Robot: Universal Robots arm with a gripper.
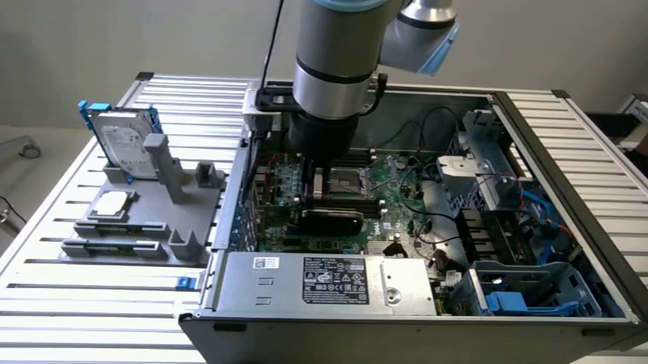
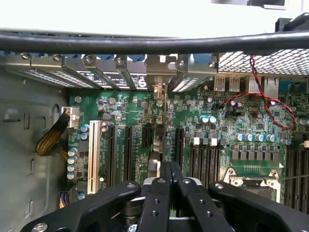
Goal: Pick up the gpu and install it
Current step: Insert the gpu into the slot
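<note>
We see the gripper (image 2: 170,169) with its jaws pinched on the gpu (image 1: 330,221), which stands on edge inside the open computer case (image 1: 526,129), low over the motherboard (image 2: 145,111).

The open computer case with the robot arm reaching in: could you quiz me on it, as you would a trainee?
1. True or false: the hard drive stands inside the computer case.
2. What is the pincer shut on? A) a screwdriver B) the gpu C) the hard drive
3. Fill in: the pincer is above the green ____.
Key: 1 false, it stands on the grey holder outside the case, at the exterior view's left; 2 B; 3 motherboard.
</note>
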